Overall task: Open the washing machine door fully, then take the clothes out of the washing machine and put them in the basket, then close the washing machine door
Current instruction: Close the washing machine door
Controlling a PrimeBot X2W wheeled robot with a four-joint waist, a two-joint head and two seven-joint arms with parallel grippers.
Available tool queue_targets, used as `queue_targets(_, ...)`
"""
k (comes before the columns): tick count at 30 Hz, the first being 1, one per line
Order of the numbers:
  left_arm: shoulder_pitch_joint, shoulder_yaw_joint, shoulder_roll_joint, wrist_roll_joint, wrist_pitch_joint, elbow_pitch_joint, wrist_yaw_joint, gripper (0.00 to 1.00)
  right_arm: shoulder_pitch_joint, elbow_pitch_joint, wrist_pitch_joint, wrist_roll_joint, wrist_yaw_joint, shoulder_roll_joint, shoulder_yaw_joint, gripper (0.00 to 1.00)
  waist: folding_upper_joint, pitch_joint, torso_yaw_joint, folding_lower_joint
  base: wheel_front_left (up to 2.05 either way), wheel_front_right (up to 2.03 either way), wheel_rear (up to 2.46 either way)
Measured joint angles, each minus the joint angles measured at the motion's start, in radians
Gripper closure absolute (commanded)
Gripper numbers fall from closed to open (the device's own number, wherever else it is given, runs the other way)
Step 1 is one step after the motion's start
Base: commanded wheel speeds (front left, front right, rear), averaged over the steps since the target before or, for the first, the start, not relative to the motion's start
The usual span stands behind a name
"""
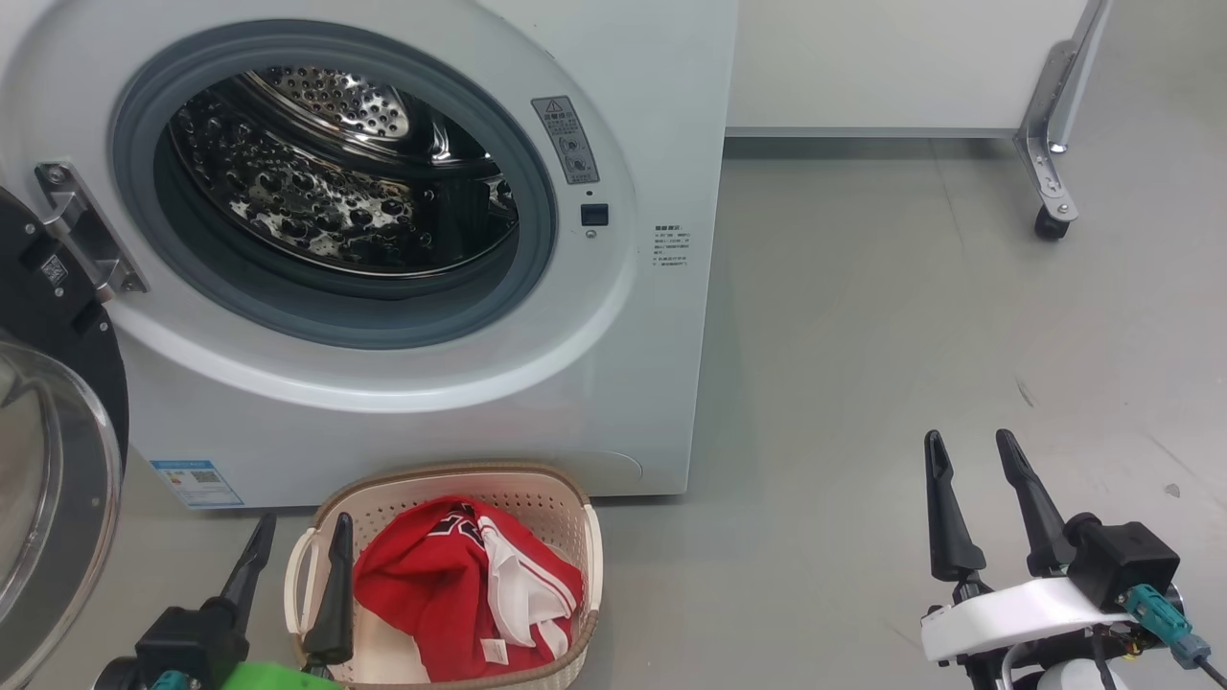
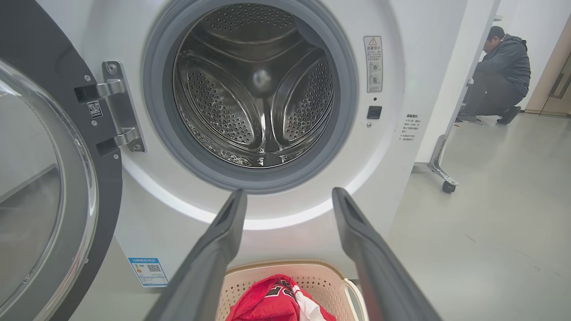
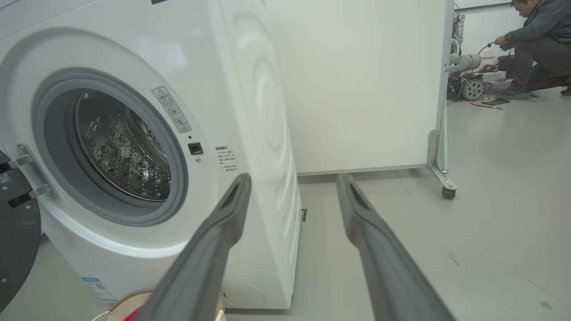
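1. Grippers come nearest: the left gripper [image 1: 303, 527] hangs low over the near left corner of the basket [image 1: 537, 498] with its two dark fingers spread wide and nothing between them. The right gripper [image 1: 968, 439] is just as wide apart and empty, above bare floor well off to the right
2. The clothes [image 1: 431, 585], red fabric with white panels and stripes, lie heaped inside the basket, just right of the left gripper's fingers. They look like a load that has been let go there, not one about to be gripped
3. The basket stands on the floor just beside the foot of the washing machine [image 1: 613, 383], below its opening, likely so that anything lifted out has only a short way to drop
4. The washing machine door [image 1: 48, 326] is swung wide on its metal hinge [image 1: 91, 235] at the robot's left. Black rim and clear glass bowl are well clear of the opening, and the door is nearer the left gripper than the right
5. Inside the grey gasket [image 1: 316, 316] the perforated steel drum [image 1: 335, 182] shows no red, so emptying looks finished and closing the door looks like the step left
6. Farther back stand a white partition on castors [image 1: 911, 57] and a crouching person [image 2: 504, 76]
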Motion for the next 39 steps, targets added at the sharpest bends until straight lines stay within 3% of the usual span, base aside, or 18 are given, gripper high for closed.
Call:
queue_targets(21, 0.000, 0.008, -0.001, 0.034, 0.000, -0.019, 0.000, 0.00, 0.000, 0.000, 0.000, 0.007, 0.000, 0.000, 0.004, 0.00, 0.0000, 0.003, 0.006, 0.0000, -1.11, 1.11, 0.00)
queue_targets(39, 0.000, 0.018, -0.004, 0.044, 0.000, -0.017, 0.000, 0.00, 0.000, 0.000, 0.000, 0.007, 0.000, 0.000, 0.007, 0.00, 0.0000, 0.002, 0.010, 0.0000, -0.41, 0.41, 0.00)
